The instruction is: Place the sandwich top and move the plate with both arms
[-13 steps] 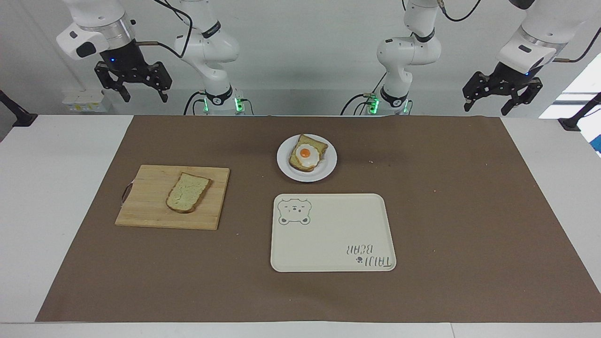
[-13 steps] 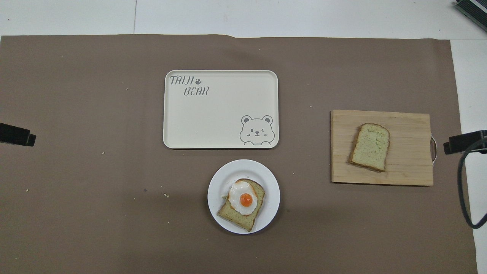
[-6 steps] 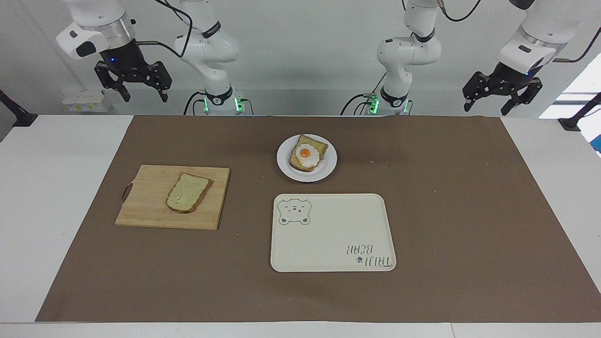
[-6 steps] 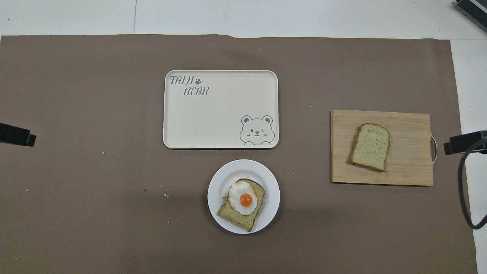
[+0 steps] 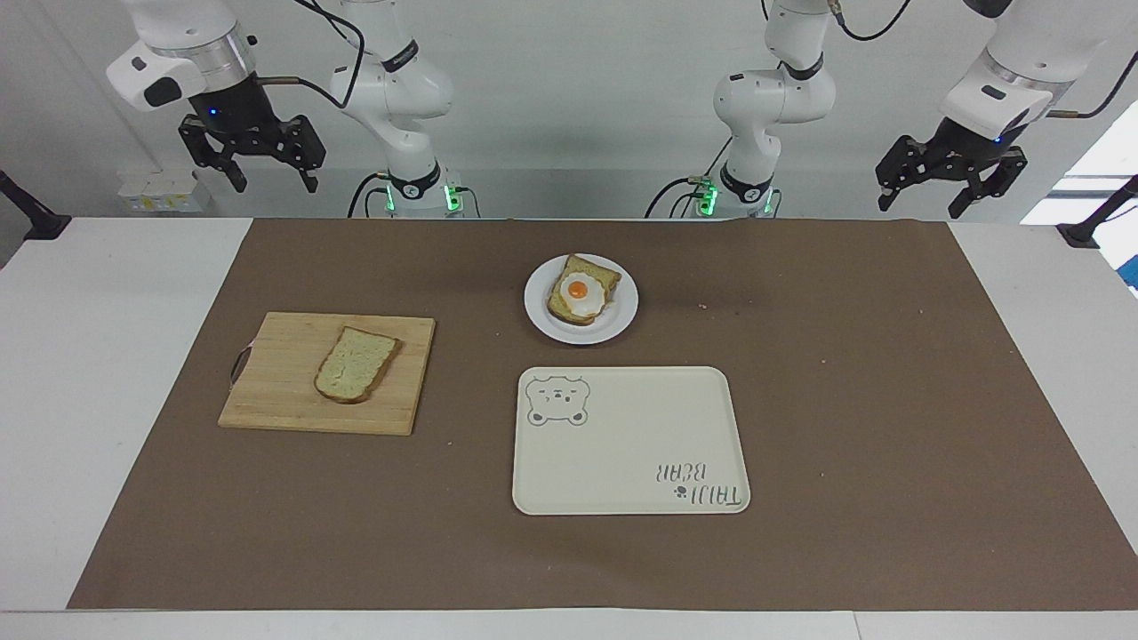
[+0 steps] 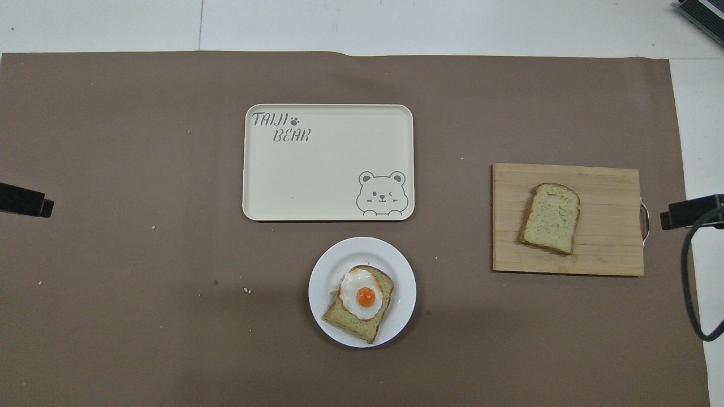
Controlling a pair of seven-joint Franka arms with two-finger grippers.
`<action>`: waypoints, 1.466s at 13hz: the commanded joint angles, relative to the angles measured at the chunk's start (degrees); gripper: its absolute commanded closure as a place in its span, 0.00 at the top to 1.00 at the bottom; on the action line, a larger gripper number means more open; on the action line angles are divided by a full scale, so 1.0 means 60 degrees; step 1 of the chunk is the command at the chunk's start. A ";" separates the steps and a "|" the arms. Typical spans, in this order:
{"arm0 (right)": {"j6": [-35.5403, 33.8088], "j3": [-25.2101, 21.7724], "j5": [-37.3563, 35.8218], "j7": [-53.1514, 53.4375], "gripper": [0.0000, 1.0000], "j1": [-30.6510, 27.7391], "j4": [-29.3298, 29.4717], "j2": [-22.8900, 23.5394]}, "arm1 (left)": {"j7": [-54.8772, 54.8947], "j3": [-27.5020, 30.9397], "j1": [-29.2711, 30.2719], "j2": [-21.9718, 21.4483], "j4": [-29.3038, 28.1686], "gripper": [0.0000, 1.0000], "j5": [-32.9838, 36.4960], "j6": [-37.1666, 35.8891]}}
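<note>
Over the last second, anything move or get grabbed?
Nothing visibly changed. The right gripper and left gripper hang open and empty above the table's right and left sides. The sandwich top lies on the cutting board; egg toast on the plate.

Right arm: white, jointed, elbow raised, wrist bent downward. Right gripper: black, raised high off the worktop, fingers spread apart, pointing down, holding nothing.

Left arm: white, jointed, same raised posture. Left gripper: black, raised high off the worktop, fingers spread apart, pointing down, holding nothing.
</note>
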 commanded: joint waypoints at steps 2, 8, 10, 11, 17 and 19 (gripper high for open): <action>-0.0003 0.0000 0.0163 -0.0226 1.00 -0.0081 -0.0208 -0.0211 | -0.0053 -0.0039 -0.0018 -0.0289 -0.0345 1.00 0.0232 0.0169; -0.0032 0.0029 0.0178 -0.0269 1.00 -0.0081 -0.0311 -0.0270 | -0.0068 -0.0039 -0.0018 -0.0289 -0.0345 1.00 0.0232 0.0140; -0.0047 0.0088 0.0193 -0.0284 1.00 -0.0009 -0.0296 -0.0270 | -0.0097 -0.0039 -0.0018 -0.0289 -0.0345 1.00 0.0232 0.0111; -0.0047 0.0131 0.0193 -0.0270 1.00 0.0035 -0.0296 -0.0270 | -0.0083 -0.0039 -0.0018 -0.0289 -0.0345 1.00 0.0232 0.0110; -0.0032 0.0117 0.0193 -0.0269 1.00 0.0021 -0.0296 -0.0270 | -0.0170 -0.0083 -0.0018 -0.0289 -0.0345 1.00 0.0115 0.0154; -0.0032 0.0074 0.0178 -0.0269 1.00 0.0007 -0.0296 -0.0270 | -0.0170 -0.0098 -0.0032 -0.0289 -0.0331 1.00 0.0100 0.0125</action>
